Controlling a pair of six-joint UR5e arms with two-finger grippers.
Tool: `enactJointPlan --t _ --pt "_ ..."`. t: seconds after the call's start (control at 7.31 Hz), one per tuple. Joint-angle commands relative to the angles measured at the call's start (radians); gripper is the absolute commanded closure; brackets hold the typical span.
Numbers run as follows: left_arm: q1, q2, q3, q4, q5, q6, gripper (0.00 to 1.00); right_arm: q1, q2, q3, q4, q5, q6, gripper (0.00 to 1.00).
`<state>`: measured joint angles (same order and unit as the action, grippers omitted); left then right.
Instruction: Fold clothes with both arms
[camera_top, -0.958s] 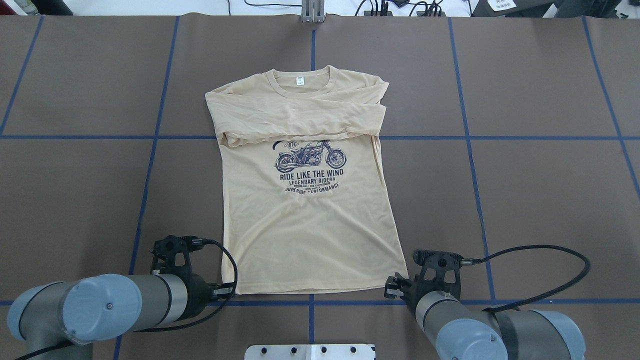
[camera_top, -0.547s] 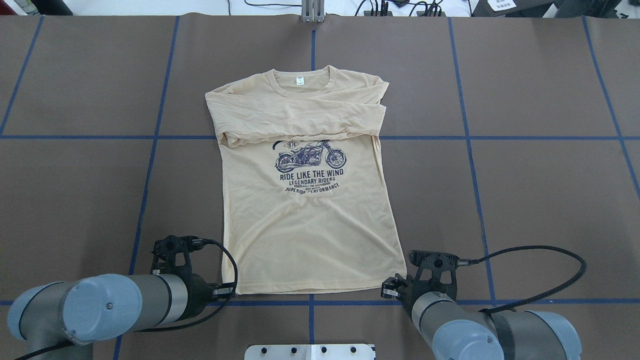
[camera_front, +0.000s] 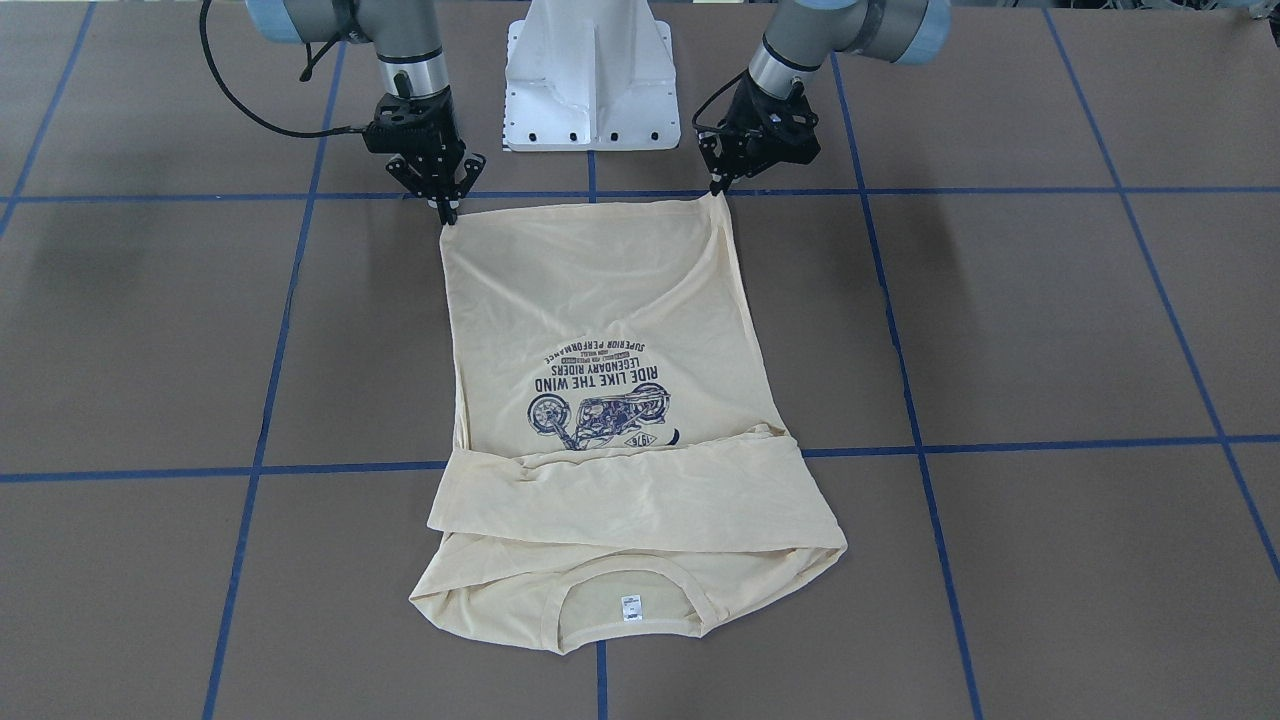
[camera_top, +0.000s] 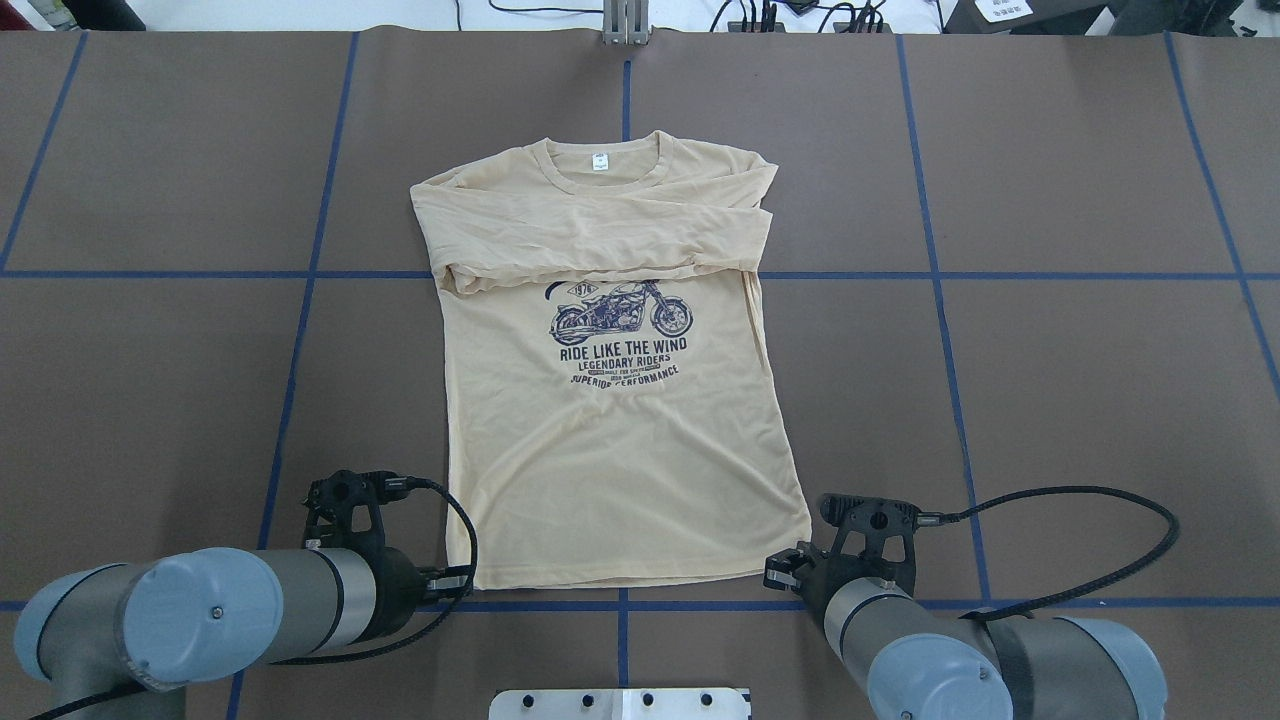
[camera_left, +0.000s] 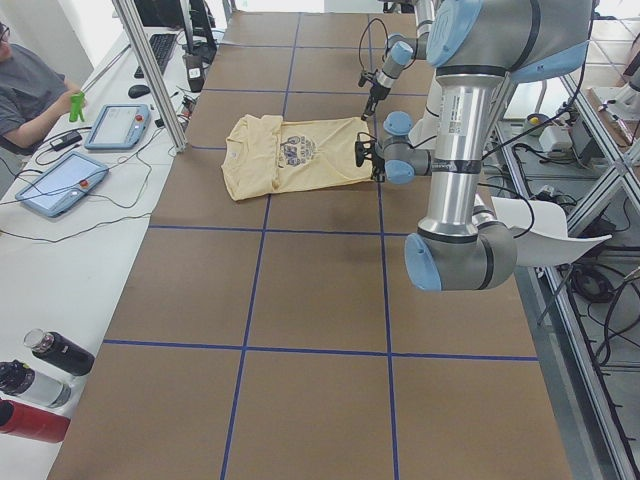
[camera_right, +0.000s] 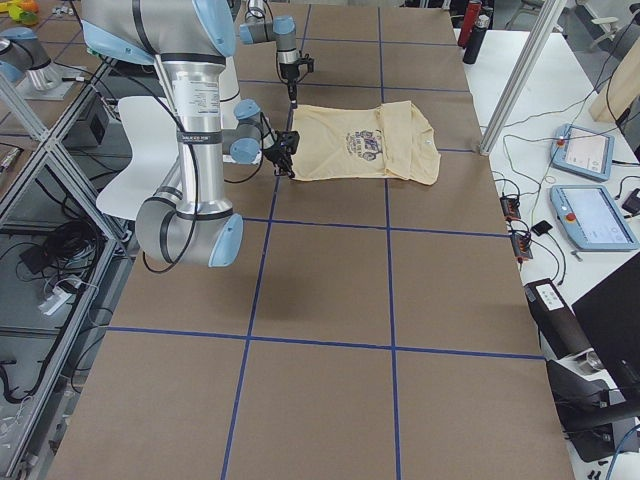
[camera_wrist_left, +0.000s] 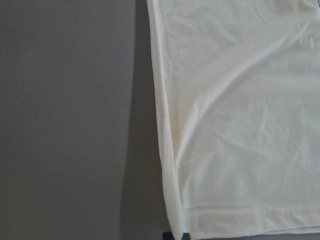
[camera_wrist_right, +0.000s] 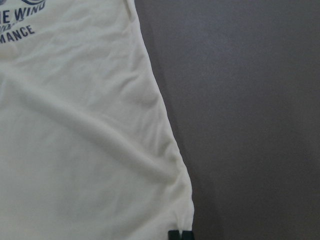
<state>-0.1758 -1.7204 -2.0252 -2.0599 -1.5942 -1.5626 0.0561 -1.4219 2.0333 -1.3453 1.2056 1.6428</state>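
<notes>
The shirt (camera_top: 620, 470) lies flat on the counter (camera_top: 1100, 400); left gripper (camera_front: 716, 188) and right gripper (camera_front: 447, 212) each pinch 1 hem corner near its robot-side edge.

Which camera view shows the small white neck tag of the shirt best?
The exterior front-facing view: the neck tag lies nearest that camera and looks largest. The overhead exterior view also shows it, but farther away and smaller. In both side views it is too small to make out. The wrist views show only parts of the shirt's body.
</notes>
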Motion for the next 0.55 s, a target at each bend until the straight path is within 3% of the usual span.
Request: enactJointPlan --t 0.0,0.41 --pt "-0.011 0.013 -0.076 0.009 -0.009 0.009 1.00 0.019 -0.009 0.078 -0.005 0.014 -0.004 1.00" --pt "-0.011 0.042 -0.258 0.127 -0.069 0.012 1.00 0.005 -0.142 0.322 -0.012 0.134 -0.006 1.00"
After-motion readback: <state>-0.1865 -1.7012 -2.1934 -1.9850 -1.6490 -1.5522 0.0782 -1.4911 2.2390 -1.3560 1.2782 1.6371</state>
